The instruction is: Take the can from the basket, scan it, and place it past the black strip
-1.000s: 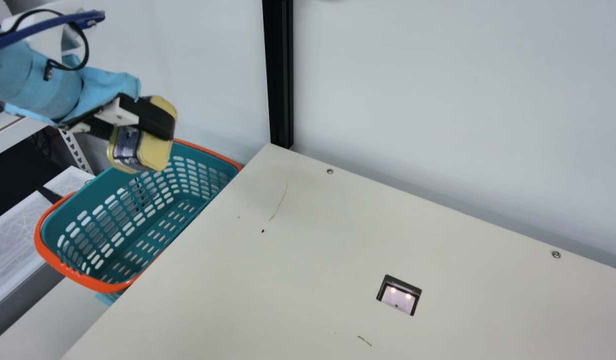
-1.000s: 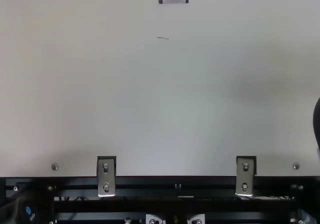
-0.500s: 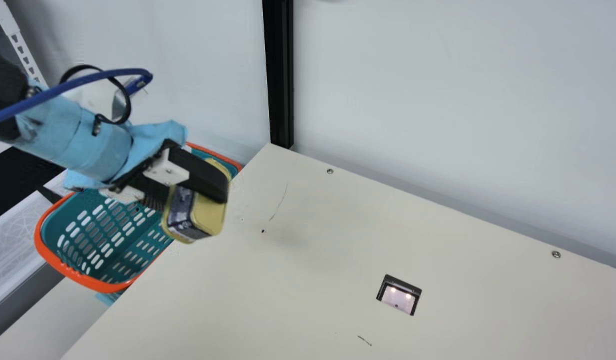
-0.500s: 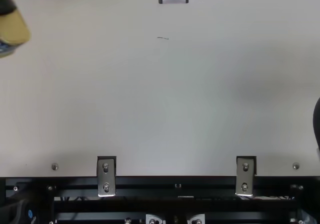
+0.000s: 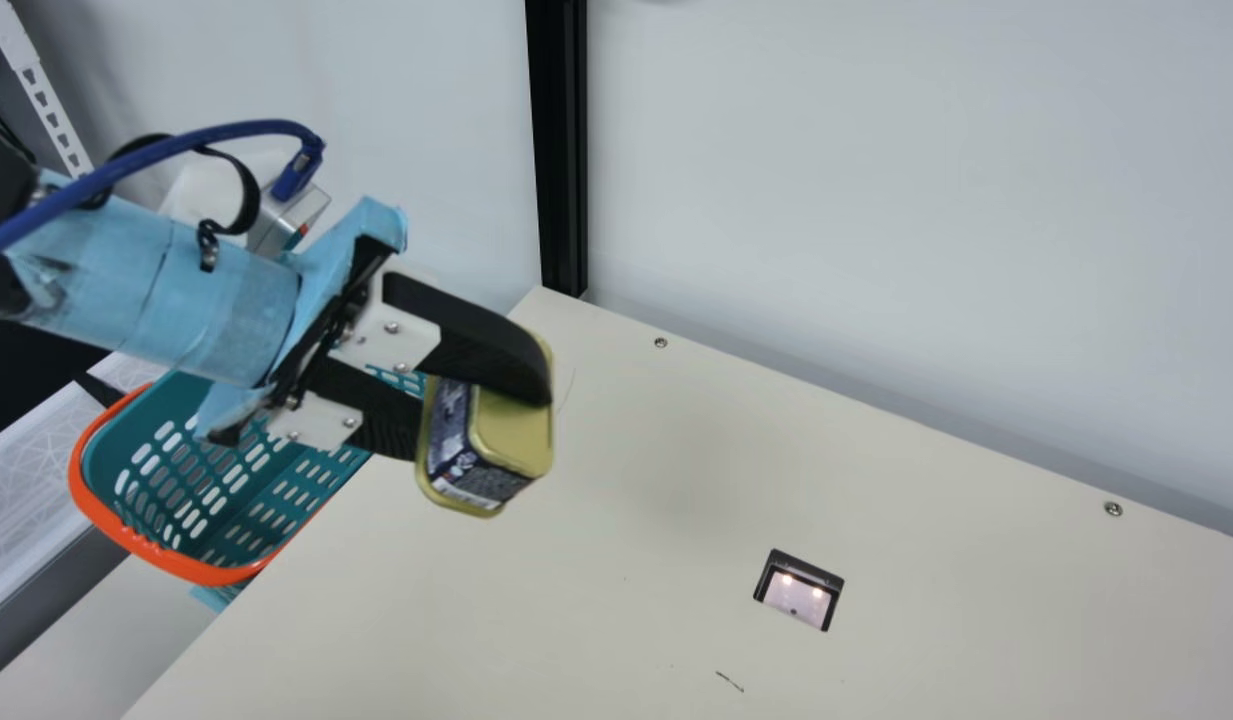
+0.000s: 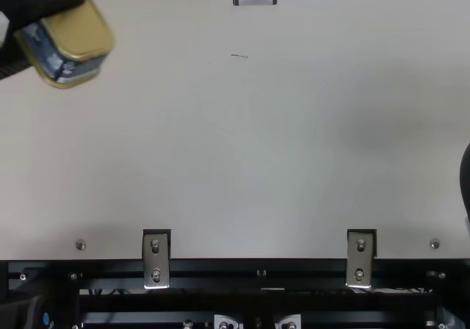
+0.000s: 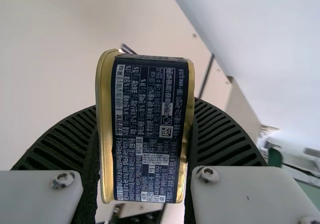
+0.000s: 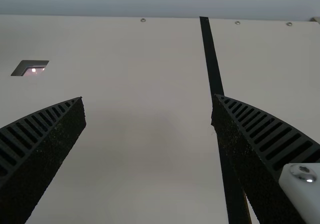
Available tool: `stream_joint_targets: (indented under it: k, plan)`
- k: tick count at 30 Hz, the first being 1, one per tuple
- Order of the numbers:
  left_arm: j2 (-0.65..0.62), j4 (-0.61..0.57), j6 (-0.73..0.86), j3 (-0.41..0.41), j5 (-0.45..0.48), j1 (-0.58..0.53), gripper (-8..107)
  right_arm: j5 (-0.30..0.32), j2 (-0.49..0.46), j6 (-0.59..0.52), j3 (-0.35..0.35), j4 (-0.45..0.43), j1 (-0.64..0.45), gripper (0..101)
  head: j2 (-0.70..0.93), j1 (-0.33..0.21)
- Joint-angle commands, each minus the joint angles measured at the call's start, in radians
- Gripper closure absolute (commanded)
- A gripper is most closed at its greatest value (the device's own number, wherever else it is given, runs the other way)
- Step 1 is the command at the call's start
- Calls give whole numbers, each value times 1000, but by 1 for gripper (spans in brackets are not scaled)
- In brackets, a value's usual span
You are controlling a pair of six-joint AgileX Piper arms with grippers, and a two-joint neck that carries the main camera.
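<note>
L end effector [image 5: 486, 415]: closed on can [image 5: 511, 440], one ribbed finger on either side; can held tilted above tabletop [image 5: 576, 610], betw basket & scanner window in main view

Can: gold rims, dk blue label; printed side w/ small square code faces L wrist cam

L arm: lt blue wrap [image 5: 216, 310], blue cable [image 5: 226, 132] looped over top

R end effector [image 8: 148, 99]: fingers wide apart, nothing betw them, above tabletop

Basket [image 5: 176, 565]: teal w/ orange rim, next to tabletop edge, partly hidden behind L end effector

Scanner window [image 5: 798, 592]: set in tabletop, 2 lights lit, apart from can

Black strip [image 8: 212, 59]: runs across tabletop, well apart from scanner window, partly hidden by one R finger
</note>
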Motion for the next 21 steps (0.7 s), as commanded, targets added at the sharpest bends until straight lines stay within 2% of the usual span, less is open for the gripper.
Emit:
stream_joint_targets:
  k: [1,11,21]
  plan:
    - [-26,-29,-53,-2,-1,-16,89,0,0,0,0,0,0,0,18,-43]
    - [-128,-66,-201,-27,-1,-75,89,0,0,0,0,0,0,0,18,-43]
    - [-166,-71,-252,-34,-1,-65,89,0,0,0,0,0,0,0,18,-43]
